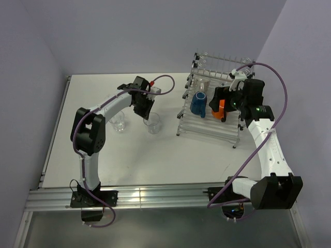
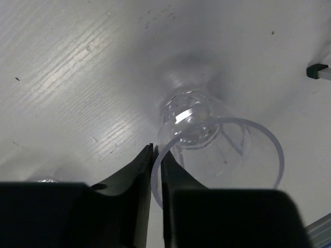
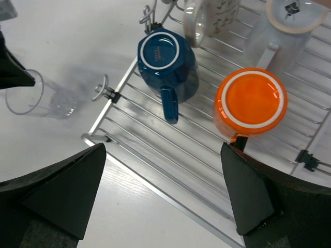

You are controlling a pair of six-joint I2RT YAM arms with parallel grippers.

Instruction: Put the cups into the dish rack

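Observation:
My left gripper (image 1: 147, 114) is shut on the near rim of a clear glass tumbler (image 1: 153, 123), one finger inside and one outside, as the left wrist view (image 2: 156, 155) shows on the tumbler (image 2: 207, 129). I cannot tell whether the tumbler rests on the table or hangs just above it. A second tumbler (image 1: 119, 123) stands to its left. The dish rack (image 1: 207, 127) holds an upside-down blue mug (image 3: 168, 62), an upside-down orange mug (image 3: 251, 101) and a white mug (image 3: 289, 20). My right gripper (image 3: 165, 206) is open and empty above the rack's front rods (image 3: 155, 155), beside the orange mug.
A patterned white cup (image 3: 212, 18) lies at the back of the rack. The held tumbler also shows in the right wrist view (image 3: 36, 95), left of the rack's corner. The table's aluminium front rail (image 1: 155, 196) runs between the arm bases.

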